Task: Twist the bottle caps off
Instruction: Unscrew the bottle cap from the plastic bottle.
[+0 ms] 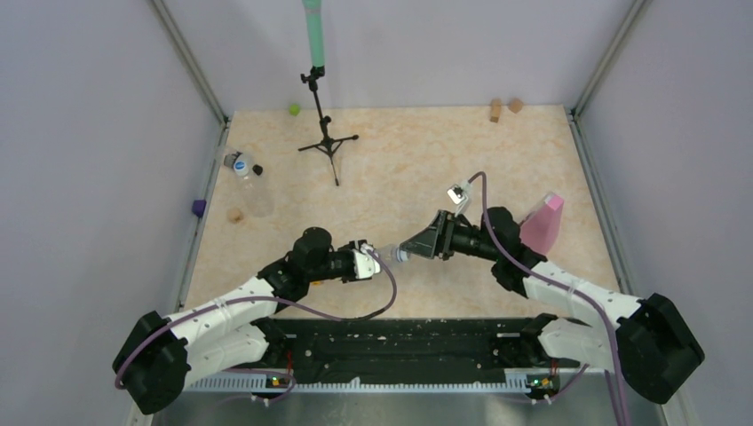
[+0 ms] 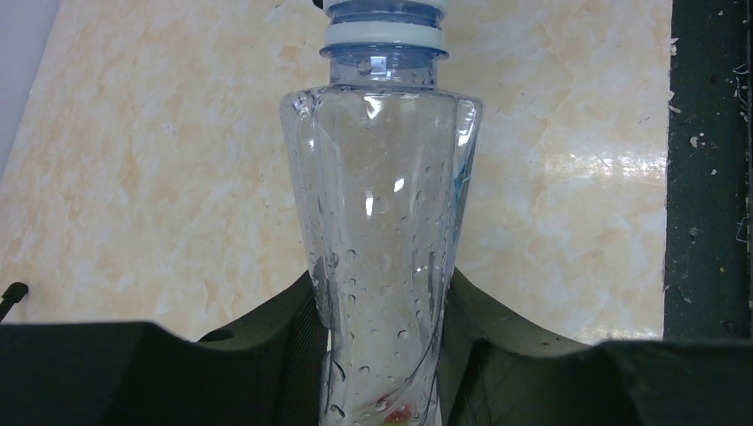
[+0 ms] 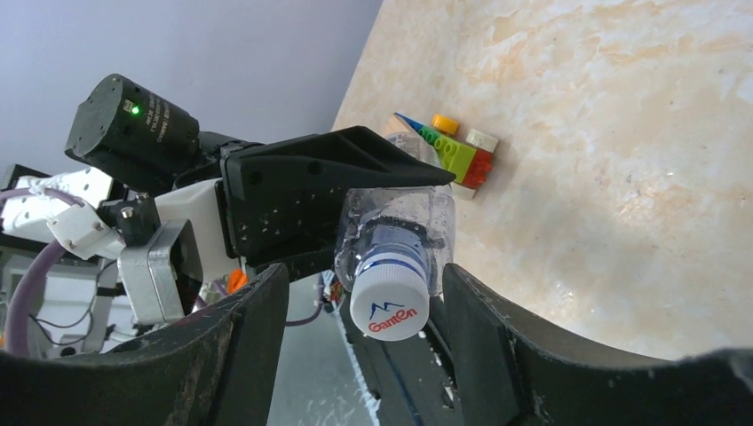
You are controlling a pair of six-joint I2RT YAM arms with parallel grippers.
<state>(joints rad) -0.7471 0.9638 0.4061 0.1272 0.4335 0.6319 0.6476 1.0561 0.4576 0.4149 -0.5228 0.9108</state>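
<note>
Centrally, left tool (image 1: 376, 256) clamped on clear bottle (image 2: 382, 222) above marbled worktop (image 1: 400, 160), right tool (image 1: 413, 247) spread apart around white cap (image 3: 386, 306), not touching.

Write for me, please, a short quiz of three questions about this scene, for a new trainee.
1. True or false: the left tool is shut on the clear bottle.
2. Choose one: the white cap is (A) between the fingers of the open right tool, (B) gripped inside the left tool, (C) lying beside the tripod.
3. Fill in: in the top view, the other bottle lies on the ___ side.

Key: 1 true; 2 A; 3 left.
</note>
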